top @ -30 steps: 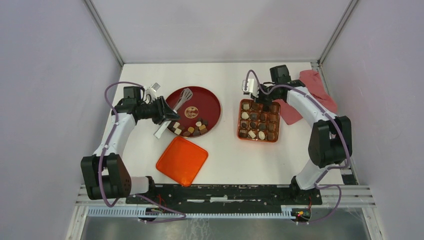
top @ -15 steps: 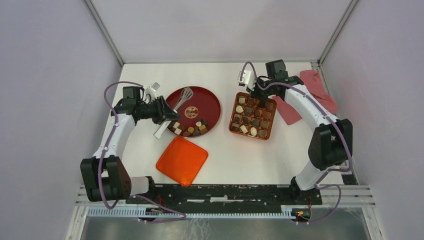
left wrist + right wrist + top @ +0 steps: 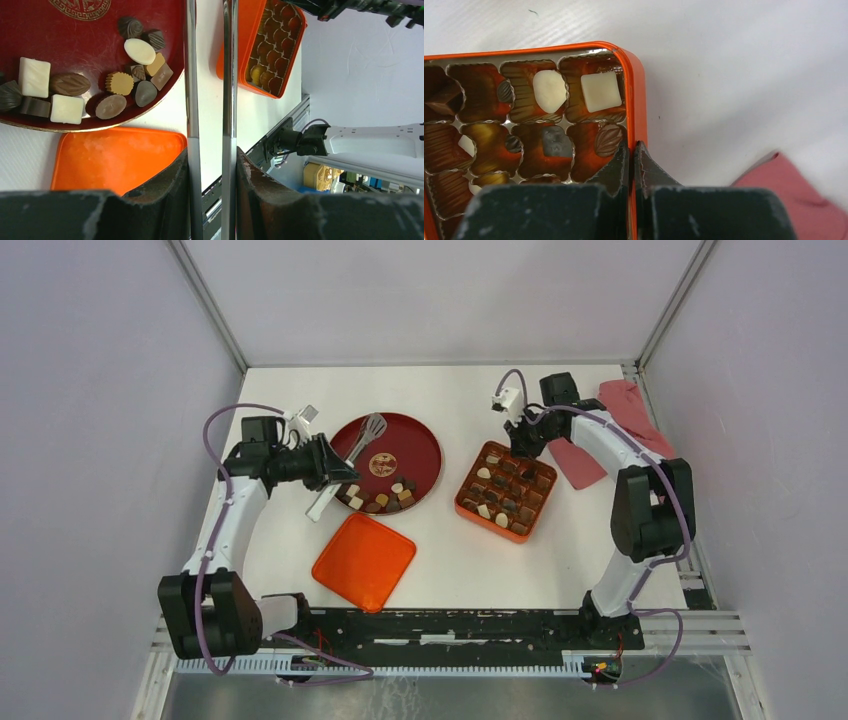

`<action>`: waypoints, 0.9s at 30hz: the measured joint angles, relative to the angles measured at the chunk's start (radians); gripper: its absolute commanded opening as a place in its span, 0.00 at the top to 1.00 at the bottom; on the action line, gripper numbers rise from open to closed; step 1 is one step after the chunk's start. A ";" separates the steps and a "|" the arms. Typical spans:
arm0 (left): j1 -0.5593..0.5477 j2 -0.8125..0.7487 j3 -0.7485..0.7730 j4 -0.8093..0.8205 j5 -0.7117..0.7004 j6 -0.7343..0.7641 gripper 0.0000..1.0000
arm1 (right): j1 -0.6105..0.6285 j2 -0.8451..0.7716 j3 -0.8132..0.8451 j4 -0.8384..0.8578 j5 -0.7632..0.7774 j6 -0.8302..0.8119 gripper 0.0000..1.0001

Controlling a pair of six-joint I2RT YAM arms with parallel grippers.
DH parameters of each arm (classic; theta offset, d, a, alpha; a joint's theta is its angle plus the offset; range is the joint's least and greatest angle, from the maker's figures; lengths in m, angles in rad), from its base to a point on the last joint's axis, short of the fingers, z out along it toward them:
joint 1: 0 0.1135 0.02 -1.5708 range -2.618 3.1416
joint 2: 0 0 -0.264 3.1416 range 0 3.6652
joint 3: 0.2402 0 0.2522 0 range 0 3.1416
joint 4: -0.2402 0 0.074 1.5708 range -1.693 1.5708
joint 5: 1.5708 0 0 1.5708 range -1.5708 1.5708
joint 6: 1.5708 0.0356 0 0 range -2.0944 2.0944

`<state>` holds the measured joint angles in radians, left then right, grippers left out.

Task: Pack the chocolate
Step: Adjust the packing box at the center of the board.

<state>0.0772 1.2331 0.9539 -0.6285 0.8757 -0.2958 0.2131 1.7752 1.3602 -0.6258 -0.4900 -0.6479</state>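
Several loose pieces of chocolate (image 3: pixel 380 498) (image 3: pixel 120 82), dark, tan and cream-white, lie at the near edge of the dark red plate (image 3: pixel 420 440) (image 3: pixel 90 40). More pieces sit in the compartments of the orange box (image 3: pixel 486 523) (image 3: pixel 638 90), which lies turned at an angle. My right gripper (image 3: pixel 527 445) (image 3: pixel 631 150) is shut on the box's far wall, one finger inside and one outside. Beside the plate's left edge, my left gripper (image 3: pixel 325 462) (image 3: pixel 209 165) is shut on metal tongs (image 3: pixel 350 460) (image 3: pixel 190 75), whose head rests over the plate.
An orange lid (image 3: pixel 364 561) (image 3: pixel 115 155) lies flat, near of the plate. A red cloth (image 3: pixel 625 420) (image 3: pixel 804 200) lies at the back right, just right of the box. Grey walls close in the table on three sides.
My right gripper, holding the box wall, has swung the box from square-on to a tilted position and shifted it slightly left. The left arm and tongs have hardly moved.
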 measured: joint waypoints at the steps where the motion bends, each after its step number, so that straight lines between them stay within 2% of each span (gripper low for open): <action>1: 0.000 -0.004 0.000 0.000 0.000 -0.001 0.98 | -0.016 0.004 -0.010 0.007 -0.003 0.015 0.99; 7: -0.001 -0.024 -0.006 0.011 0.009 -0.022 0.98 | -0.084 0.058 -0.054 0.067 -0.016 0.092 0.97; 21: -0.036 -0.030 -0.039 0.043 0.016 -0.062 0.98 | -0.087 0.121 -0.047 0.119 -0.040 0.187 0.91; 24: -0.050 -0.030 -0.039 0.050 0.014 -0.072 0.98 | -0.087 0.129 -0.036 0.123 -0.040 0.202 0.81; 27: -0.075 -0.030 -0.039 0.059 0.005 -0.087 0.98 | -0.088 0.132 -0.033 0.125 -0.045 0.217 0.68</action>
<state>0.0021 1.2030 0.9146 -0.5697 0.8810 -0.3824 0.1249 1.9068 1.3273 -0.5011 -0.5350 -0.4313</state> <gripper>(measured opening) 0.378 0.206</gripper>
